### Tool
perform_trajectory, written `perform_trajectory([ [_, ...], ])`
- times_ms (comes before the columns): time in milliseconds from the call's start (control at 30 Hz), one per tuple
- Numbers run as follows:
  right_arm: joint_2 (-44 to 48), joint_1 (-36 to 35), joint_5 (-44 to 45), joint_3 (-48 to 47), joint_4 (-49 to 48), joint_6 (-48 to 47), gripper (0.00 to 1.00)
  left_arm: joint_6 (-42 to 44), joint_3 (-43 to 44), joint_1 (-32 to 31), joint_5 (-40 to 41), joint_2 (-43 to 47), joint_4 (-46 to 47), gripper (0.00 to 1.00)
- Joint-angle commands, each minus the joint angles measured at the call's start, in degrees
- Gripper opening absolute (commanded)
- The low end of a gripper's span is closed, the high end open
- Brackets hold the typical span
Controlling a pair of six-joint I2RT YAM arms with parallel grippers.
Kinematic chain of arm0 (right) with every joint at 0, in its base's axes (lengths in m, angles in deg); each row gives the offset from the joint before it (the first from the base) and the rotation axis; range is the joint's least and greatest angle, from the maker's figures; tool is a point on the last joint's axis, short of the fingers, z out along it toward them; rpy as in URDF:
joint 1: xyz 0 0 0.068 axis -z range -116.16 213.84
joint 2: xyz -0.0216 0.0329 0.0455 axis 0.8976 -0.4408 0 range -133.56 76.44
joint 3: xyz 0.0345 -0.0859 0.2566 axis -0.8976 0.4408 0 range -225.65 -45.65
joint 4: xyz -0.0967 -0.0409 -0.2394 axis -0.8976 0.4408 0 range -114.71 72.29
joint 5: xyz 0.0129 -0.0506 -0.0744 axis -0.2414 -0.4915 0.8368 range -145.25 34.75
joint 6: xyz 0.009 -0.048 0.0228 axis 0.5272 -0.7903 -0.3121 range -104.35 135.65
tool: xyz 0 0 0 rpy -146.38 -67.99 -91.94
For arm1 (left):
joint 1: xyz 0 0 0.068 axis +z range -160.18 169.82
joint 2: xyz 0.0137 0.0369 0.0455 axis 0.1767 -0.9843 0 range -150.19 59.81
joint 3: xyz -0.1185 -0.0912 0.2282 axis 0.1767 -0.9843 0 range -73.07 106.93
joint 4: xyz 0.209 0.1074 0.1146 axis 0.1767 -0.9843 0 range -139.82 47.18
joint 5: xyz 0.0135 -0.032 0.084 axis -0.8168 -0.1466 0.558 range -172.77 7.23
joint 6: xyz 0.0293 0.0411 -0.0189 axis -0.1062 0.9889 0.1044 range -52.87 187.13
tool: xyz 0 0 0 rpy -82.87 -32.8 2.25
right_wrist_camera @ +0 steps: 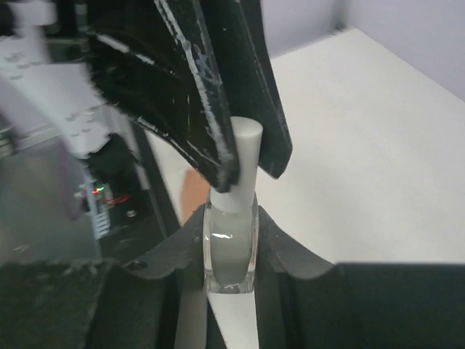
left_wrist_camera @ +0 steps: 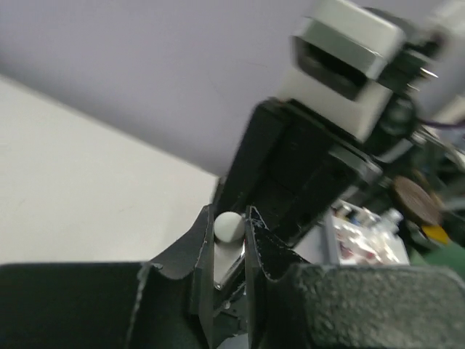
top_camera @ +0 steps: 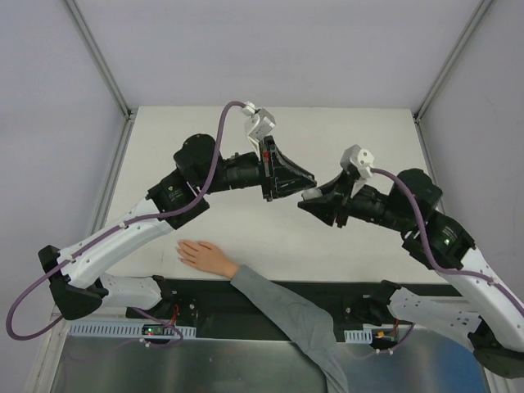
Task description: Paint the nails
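Closest in, the right gripper [right_wrist_camera: 231, 236] has both dark fingers clamped tight on the sides of a small clear bottle [right_wrist_camera: 231, 254]. A pale greyish-white liquid shows through the glass, filling the body. Just past that is the bottle's neck and its slim white cap [right_wrist_camera: 240, 189], and the left gripper [right_wrist_camera: 248, 163] has come in from the opposite side. Its scuffed black fingers are pinched shut on that cap, so each arm holds one end of the bottle above the white table [right_wrist_camera: 363, 145].

Beyond the bottle, back toward the arm bases, lies the hand [top_camera: 209, 256]. It is pale pinkish-beige and rests flat, palm down, on the table's near edge. A grey sleeve [top_camera: 278, 307] trails off behind it, and the fingers point towards the left arm. The nails [top_camera: 185, 252] sit at those fingertips, well apart from the bottle. They are skin-coloured and too small to pick out from the fingers.
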Motion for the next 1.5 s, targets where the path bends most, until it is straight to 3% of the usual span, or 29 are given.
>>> perform_trajectory([
  [0,4.62,2.16,-45.28,2.59,-19.89,7.46,0.0,-6.33,-8.14,4.08,-33.4,1.5,23.26,0.0],
  [67,3.21,1.99,-52.08,2.84,-23.97,15.71,0.0,-4.96,-9.12,4.53,-34.47,2.9,22.42,0.0],
  [100,3.9,2.07,-51.83,3.9,-28.09,16.89,0.0,-3.46,-8.68,4.53,-33.25,3.43,17.97,0.0],
  [200,5.22,2.42,-48.05,5.23,-26.39,15.51,0.0,0.94,-7.19,4.53,-29.3,4.49,9.8,0.01],
  [233,5.05,3.04,-46.65,4.88,-25.07,14.8,0.0,2.08,-5.96,4.53,-27.63,4.66,7.66,0.13],
  [333,3.73,3.22,-41.84,2.86,-17.34,8.66,0.0,3.67,-3.94,4.61,-22.88,5.36,1.95,0.66],
  [367,3.3,3.22,-40.15,2.16,-15.32,7.07,0.0,4.54,-3.67,4.61,-22.09,5.8,0.97,0.69],
  [400,3.12,3.13,-38.13,1.45,-11.3,5.58,0.0,4.9,-3.41,4.7,-18.6,6.24,0.01,0.83],
  [433,2.85,3.13,-33.94,0.66,-10.04,3.04,0.0,5.17,-3.06,4.7,-16.56,7.47,-1.13,0.88],
  [500,2.94,3.13,-27.95,0.48,-8.28,1.79,0.0,4.21,-3.14,4.62,-11.91,8.7,-1.15,0.9],
  [533,2.5,3.22,-20.61,-0.04,-7.66,1.44,0.0,2.55,-2.97,4.61,-7.79,9.23,-1.15,0.91],
  [700,0.48,3.04,-3.43,-1.37,-5.98,0.82,0.0,-0.63,-1.73,4.61,0.85,8.8,-1.15,0.86],
  [800,-0.49,2.6,1.15,-1.63,-6.33,0.73,0.0,-1.6,-1.74,4.53,5.17,7.92,-1.15,0.82],
  [967,-1.45,2.07,5.65,-2.24,-5.46,0.47,0.0,-1.34,1.07,4.09,2.89,2.74,-0.36,0.8],
  [1233,-0.58,1.72,7.94,-1.98,-5.02,0.55,0.0,-2.21,3.19,3.03,2.27,-1.31,0.26,0.58],
  [1333,-0.58,1.37,7.85,-2.07,-4.84,0.47,0.0,-2.83,3.71,2.77,0.52,-2.27,0.7,0.47],
  [1433,-0.57,0.93,7.94,-2.07,-4.84,0.47,0.0,-3.09,4.24,2.68,-2.2,-2.98,1.84,0.18],
  [1467,-0.05,0.93,7.85,-1.98,-4.84,0.55,0.0,-3.09,4.24,2.68,-5.17,-2.98,2.97,0.03],
])
